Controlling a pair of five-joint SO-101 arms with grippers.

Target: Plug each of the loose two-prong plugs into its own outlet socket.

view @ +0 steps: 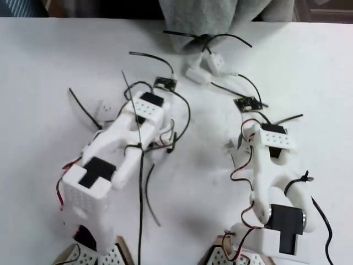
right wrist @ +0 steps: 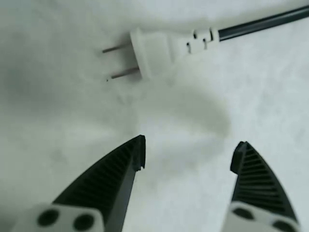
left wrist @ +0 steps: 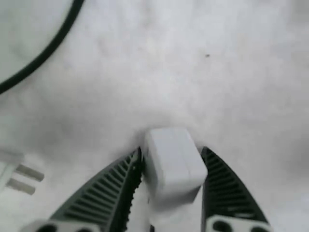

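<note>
White plug [right wrist: 154, 50] lies on counter [right wrist: 58, 111] just ahead of R gripper [right wrist: 190, 145], whose jaws are spread wide w/ nothing btwn them. Plug's long axis runs parallel to the jaws' closing line, prongs one way, cord [right wrist: 260, 21] the other, so prob. needs a wrist roll to pinch across the body. L gripper [left wrist: 171, 151] is clamped on a block [left wrist: 171, 164], likely a socket; 2nd plug [left wrist: 14, 175] lies near it. In high view the arms cover both grips.
</note>
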